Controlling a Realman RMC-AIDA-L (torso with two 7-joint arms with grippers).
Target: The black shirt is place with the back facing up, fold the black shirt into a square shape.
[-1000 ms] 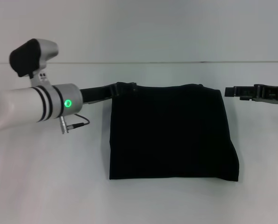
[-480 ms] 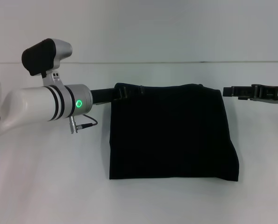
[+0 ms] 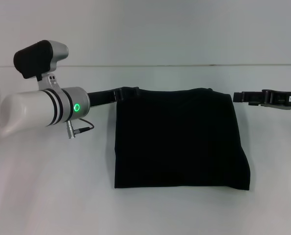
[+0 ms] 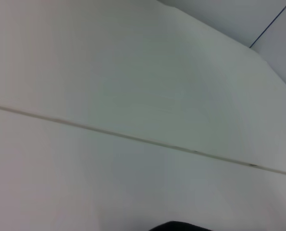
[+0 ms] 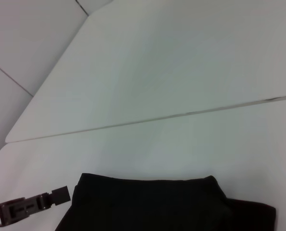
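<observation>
Your tabletop (image 3: 47, 196) carries just one garment: the shirt (image 3: 179, 139) lies flat in the middle of it, already folded down to a compact, nearly square black block, its far edge level with both tools and its near edge straight. No lettering shows on the upper face.

What has just changed: your left arm has swung back out to the left. Half a second ago its wrist sat closer in towards the shirt, and now it has retreated to about where it was a second ago. The left tool (image 3: 128, 92) reaches in from the left and is touching or just over the shirt's far left corner. The black fingers merge with the black cloth, so I cannot tell whether they are parted, but they are not pinching fabric. The shirt itself has not shifted at all over that second, outline and corners the same. My read is that you are lining the left tool up to grip that corner, and that the next fold is still to come.

The right tool (image 3: 240, 96) hangs just beside the far right corner, apart from the cloth. It has barely moved, holds nothing that I can see, and how wide it stands I cannot tell.

The count: one tabletop, one shirt, two arms, two tools.
</observation>
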